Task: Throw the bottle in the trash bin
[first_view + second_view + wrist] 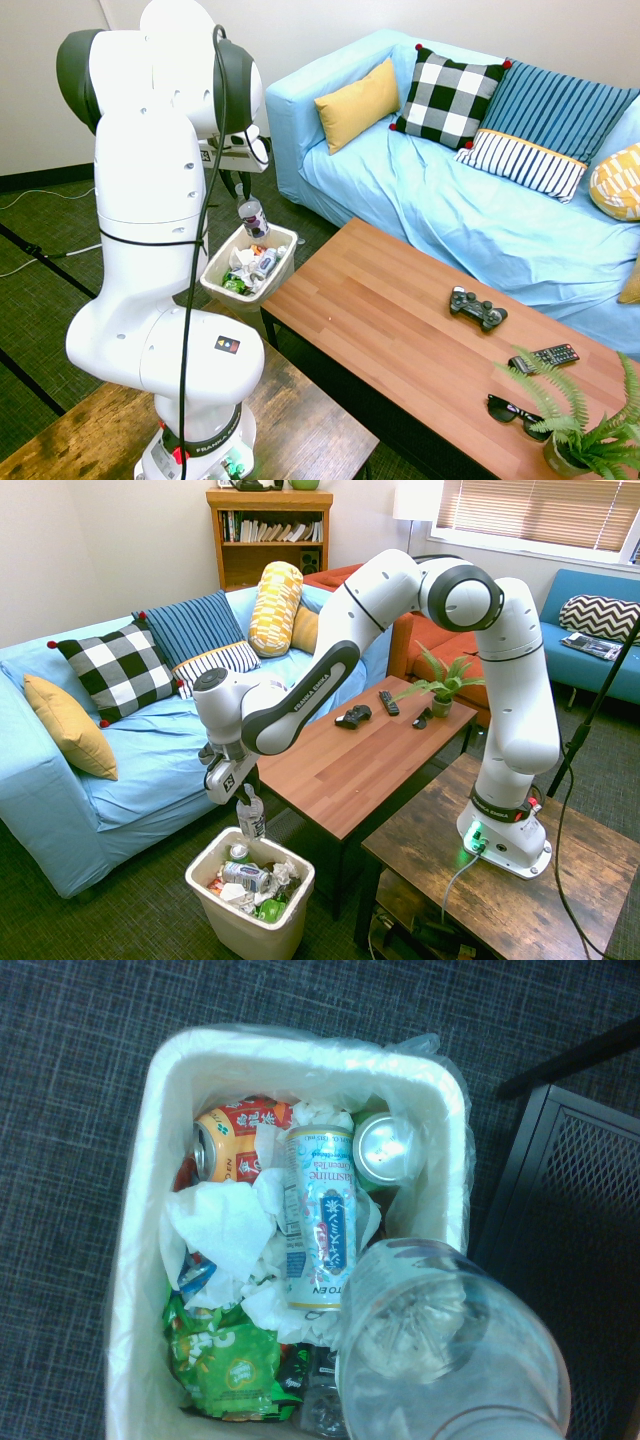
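The small clear bottle with a dark label band hangs upright just above the white trash bin, over its far rim. My gripper is shut on the bottle's top. From the other side, the bottle dangles over the bin beside the arm. The wrist view looks straight down: the bottle's clear base fills the lower right, and the bin lies below it, holding cans, crumpled paper and wrappers.
A wooden coffee table stands right beside the bin, bearing a game controller, a remote, sunglasses and a potted fern. A light blue sofa with cushions sits behind the bin. Dark carpet surrounds it.
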Robot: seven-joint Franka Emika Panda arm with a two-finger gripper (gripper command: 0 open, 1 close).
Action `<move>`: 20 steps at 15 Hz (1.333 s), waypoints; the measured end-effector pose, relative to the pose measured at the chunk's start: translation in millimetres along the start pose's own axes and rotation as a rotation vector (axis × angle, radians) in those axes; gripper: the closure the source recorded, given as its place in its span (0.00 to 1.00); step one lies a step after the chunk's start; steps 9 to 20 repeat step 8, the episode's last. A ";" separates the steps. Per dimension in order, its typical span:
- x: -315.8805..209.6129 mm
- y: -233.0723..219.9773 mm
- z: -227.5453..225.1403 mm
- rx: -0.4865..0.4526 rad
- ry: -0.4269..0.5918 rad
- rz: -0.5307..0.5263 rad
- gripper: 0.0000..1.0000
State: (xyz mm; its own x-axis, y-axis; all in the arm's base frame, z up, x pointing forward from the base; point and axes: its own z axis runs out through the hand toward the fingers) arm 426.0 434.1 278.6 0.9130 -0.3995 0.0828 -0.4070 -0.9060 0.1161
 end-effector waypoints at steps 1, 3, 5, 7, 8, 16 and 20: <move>3.1 1.1 3.7 -0.007 0.000 0.005 0.00; 9.1 3.3 12.8 -0.018 -0.005 0.015 0.00; 10.2 2.8 16.4 -0.015 -0.006 0.016 0.00; 8.0 1.3 15.6 -0.004 -0.007 0.016 0.00; 6.5 1.7 16.5 0.003 -0.011 0.018 0.00; 6.5 1.7 16.5 0.003 -0.011 0.018 0.00; 6.5 1.7 16.5 0.003 -0.011 0.018 0.00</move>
